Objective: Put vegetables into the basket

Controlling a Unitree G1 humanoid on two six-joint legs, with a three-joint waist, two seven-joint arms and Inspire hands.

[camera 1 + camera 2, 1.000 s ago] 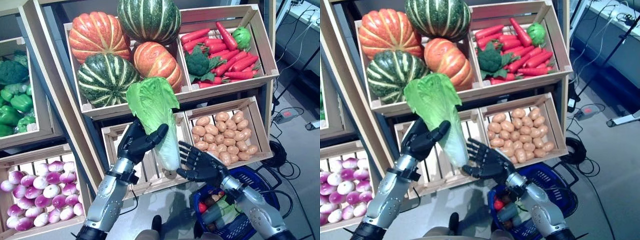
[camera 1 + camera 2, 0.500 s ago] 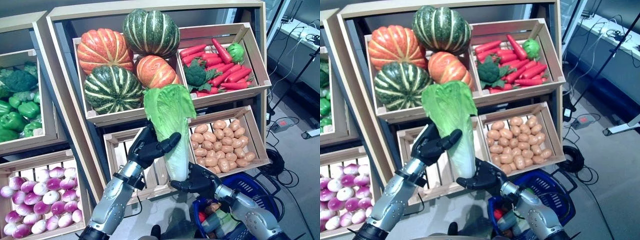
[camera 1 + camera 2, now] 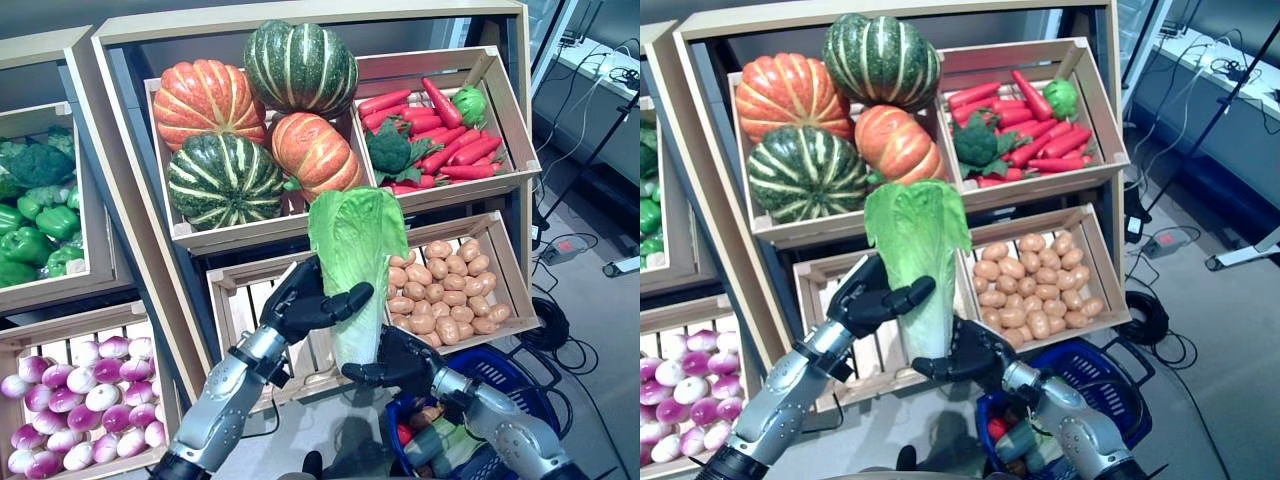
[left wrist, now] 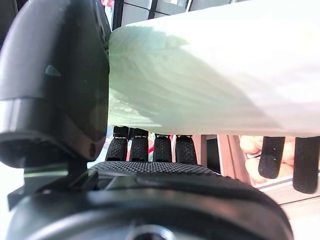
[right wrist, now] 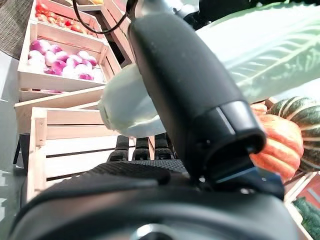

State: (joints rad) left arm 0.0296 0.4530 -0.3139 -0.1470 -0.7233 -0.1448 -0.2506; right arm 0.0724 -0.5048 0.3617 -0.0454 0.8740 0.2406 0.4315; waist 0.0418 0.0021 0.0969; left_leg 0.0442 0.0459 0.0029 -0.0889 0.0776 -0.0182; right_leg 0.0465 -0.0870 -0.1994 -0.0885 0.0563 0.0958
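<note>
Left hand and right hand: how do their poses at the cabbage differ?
The left hand grips the cabbage at mid-height, thumb across its front; the right hand is open at the pale base. The left hand sits higher, before the empty crate; the right hand is just above the blue basket. Only the left hand curls round the cabbage.

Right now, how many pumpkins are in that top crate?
4: an orange one at back left, a green one at back right, a green one at front left, an orange one at front right. Others may be hidden.

cabbage (image 3: 355,255) held upright before slatted crate (image 3: 262,318) | potato crate (image 3: 462,270) right of slatted crate | pumpkin crate (image 3: 215,222) above it | basket (image 3: 505,370) below potato crate, right of slatted crate
</note>
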